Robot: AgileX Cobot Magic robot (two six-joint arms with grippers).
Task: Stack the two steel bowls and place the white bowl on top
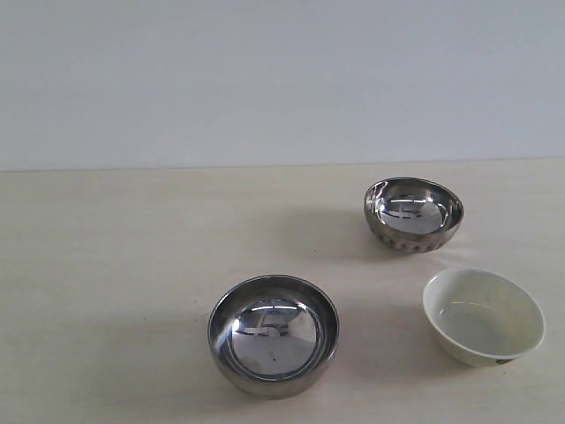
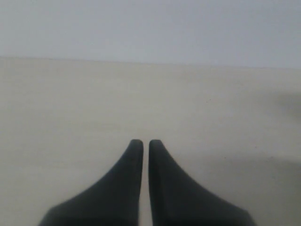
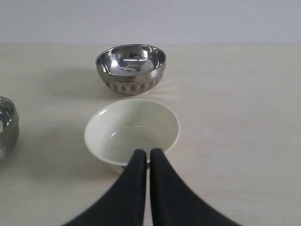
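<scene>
My left gripper (image 2: pixel 142 142) and right gripper (image 3: pixel 148 153): pressed together. Dimpled bowl (image 1: pixel 413 215), judged light, slick: pinch rim (white bowl (image 1: pixel 482 316) may chip).

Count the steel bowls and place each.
2: smooth steel bowl nearest the camera, centre; dimpled steel bowl farther back, right, behind the white bowl. None appears hidden.

Exterior view: raised, facing across the surface (image 1: pixel 106 265) toward the wall (image 1: pixel 282 79), at middle range. Left wrist view: low, looking past the left claw (image 2: pixel 146 142) along the surface. Right wrist view: low, close behind the right claw (image 3: pixel 148 151). It shares the white bowl (image 3: pixel 131 129), dimpled steel bowl (image 3: pixel 130 66) and smooth steel bowl (image 3: pixel 7 127) with the exterior view.
</scene>
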